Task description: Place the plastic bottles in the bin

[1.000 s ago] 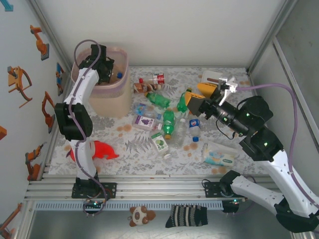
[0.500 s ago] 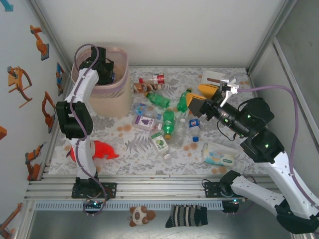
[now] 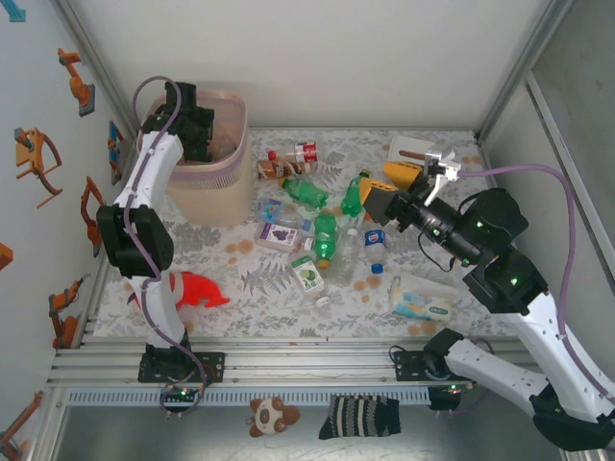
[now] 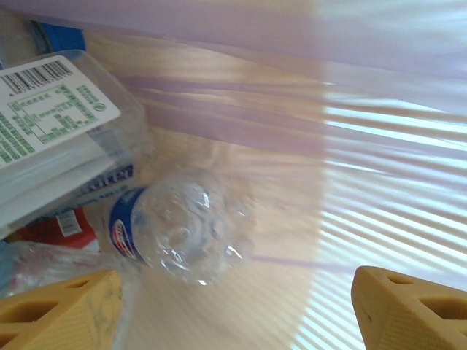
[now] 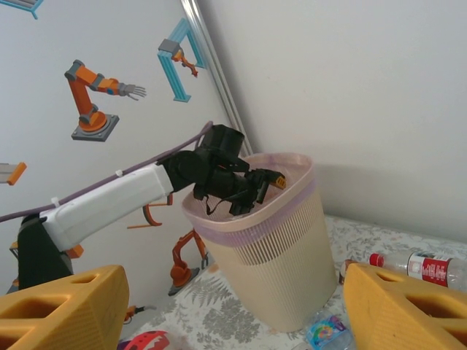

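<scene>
One clear bottle [image 4: 179, 230] lies in the bin [image 4: 387, 138] under the left pincer [image 4: 233, 310].

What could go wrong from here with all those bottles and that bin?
The left claw hangs open in the mouth of the bin, close to its rim; lifting out, it might snag and tip it. The right claw hovers open over a crowded pile where green bottles lie among cartons, so it could grab a carton or send bottles rolling.

Bright, even light glows through the slotted wall of the bin [image 4: 379, 131] (near fingers [image 4: 408, 313] blurred).
</scene>
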